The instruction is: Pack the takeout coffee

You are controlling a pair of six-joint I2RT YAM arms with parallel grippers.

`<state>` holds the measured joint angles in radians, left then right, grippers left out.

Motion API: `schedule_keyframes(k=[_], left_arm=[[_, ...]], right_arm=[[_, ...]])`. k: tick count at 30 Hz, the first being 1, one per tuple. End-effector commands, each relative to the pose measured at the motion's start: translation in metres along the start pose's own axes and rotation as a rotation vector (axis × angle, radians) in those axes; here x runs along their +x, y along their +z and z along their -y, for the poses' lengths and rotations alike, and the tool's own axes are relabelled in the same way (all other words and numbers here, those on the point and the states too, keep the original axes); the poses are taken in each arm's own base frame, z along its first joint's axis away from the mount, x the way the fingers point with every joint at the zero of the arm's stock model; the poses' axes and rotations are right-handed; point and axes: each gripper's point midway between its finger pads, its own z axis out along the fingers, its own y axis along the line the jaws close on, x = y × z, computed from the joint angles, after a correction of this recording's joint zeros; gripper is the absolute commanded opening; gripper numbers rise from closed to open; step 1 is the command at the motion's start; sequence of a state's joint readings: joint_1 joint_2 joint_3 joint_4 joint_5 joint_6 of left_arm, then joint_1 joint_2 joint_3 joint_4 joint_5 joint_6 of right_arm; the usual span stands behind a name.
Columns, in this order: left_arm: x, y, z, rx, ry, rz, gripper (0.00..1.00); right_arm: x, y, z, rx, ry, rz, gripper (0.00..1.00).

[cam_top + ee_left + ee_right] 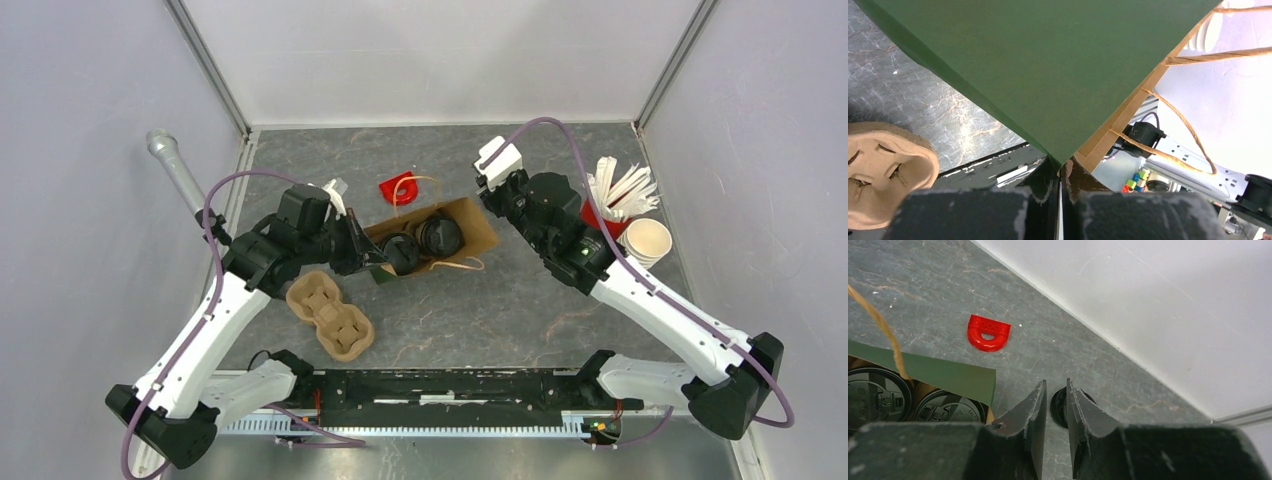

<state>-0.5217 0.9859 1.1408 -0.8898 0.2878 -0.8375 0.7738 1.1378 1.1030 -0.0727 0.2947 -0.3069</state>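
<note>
I see only the black lids [878,397] of the coffee cups; the bag wall [938,376] hides their bodies. Between my right fingers [1034,412], a dark round object [1059,407] is mostly hidden, unidentifiable.
</note>
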Motion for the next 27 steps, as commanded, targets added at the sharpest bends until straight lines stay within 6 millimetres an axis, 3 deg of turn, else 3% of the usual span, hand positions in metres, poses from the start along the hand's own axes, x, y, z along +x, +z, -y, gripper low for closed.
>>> schedule_keyframes(k=[1,6,12,16,22,27], left_arm=[[-0.018,-0.008,0.009,-0.005,-0.077,0.057,0.02],[-0.024,-0.009,0.005,-0.028,-0.139,0.068,0.02],[-0.031,-0.011,0.001,-0.052,-0.182,0.076,0.02],[-0.035,-0.01,0.0,-0.051,-0.218,0.078,0.02],[-0.041,-0.009,0.001,-0.038,-0.241,0.077,0.02],[-0.043,-0.008,0.002,-0.034,-0.233,0.078,0.02]], right_arm=[[-0.002,-0.001,0.007,0.015,0.122,0.0,0.27],[0.0,0.0,0.017,0.037,0.17,-0.03,0.3],[-0.016,0.001,0.023,0.005,0.297,-0.093,0.39],[-0.012,0.006,0.008,-0.104,0.382,-0.182,0.44],[-0.018,0.009,-0.022,-0.326,0.485,-0.169,0.54],[0.0,0.02,-0.041,-0.442,0.491,-0.201,0.62]])
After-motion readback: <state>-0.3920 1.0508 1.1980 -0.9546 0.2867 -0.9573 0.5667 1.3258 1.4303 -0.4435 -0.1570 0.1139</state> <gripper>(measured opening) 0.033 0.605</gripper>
